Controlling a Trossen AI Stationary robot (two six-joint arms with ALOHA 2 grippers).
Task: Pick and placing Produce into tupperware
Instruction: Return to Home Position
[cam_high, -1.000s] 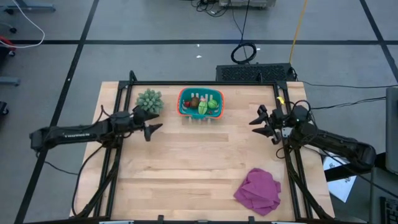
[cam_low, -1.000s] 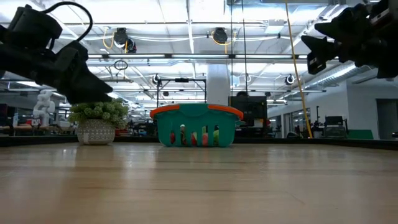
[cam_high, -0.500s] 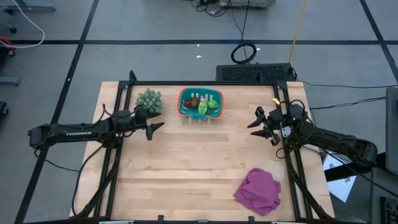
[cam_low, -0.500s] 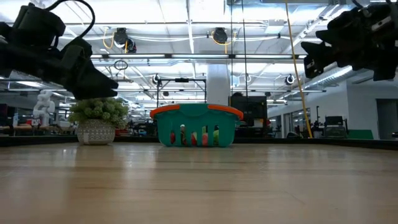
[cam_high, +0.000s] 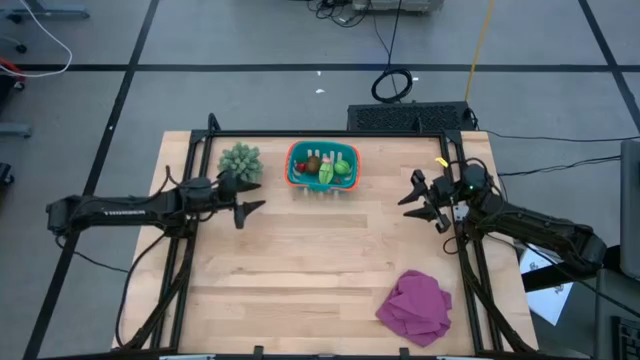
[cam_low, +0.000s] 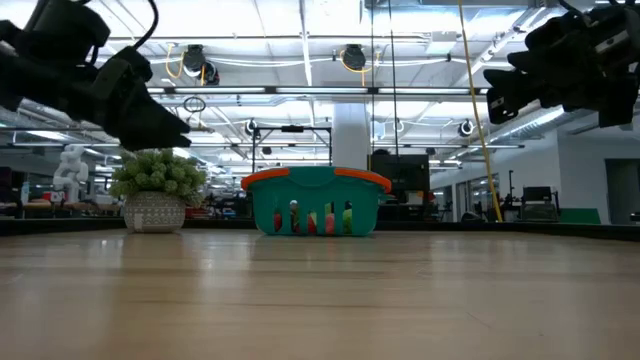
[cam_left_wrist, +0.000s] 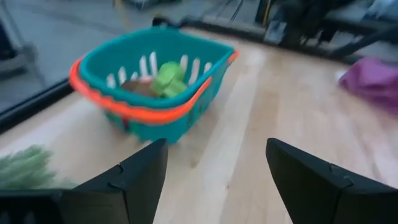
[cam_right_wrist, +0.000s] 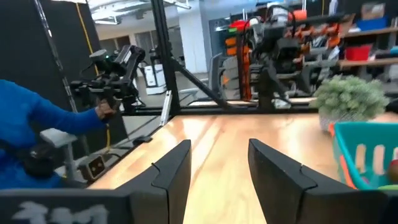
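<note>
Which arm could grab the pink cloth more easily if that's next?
Probably the right. The magenta cloth lies on the right side of the table, the same side as the right gripper. The left gripper hangs over the table's left side, clearly farther from the cloth.

Left pincer (cam_high: 248, 212) lifted slightly; right pincer (cam_high: 424, 210) turned slightly.

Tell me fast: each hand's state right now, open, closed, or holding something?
Left hand: open, holding nothing.
Right hand: open, holding nothing.
</note>
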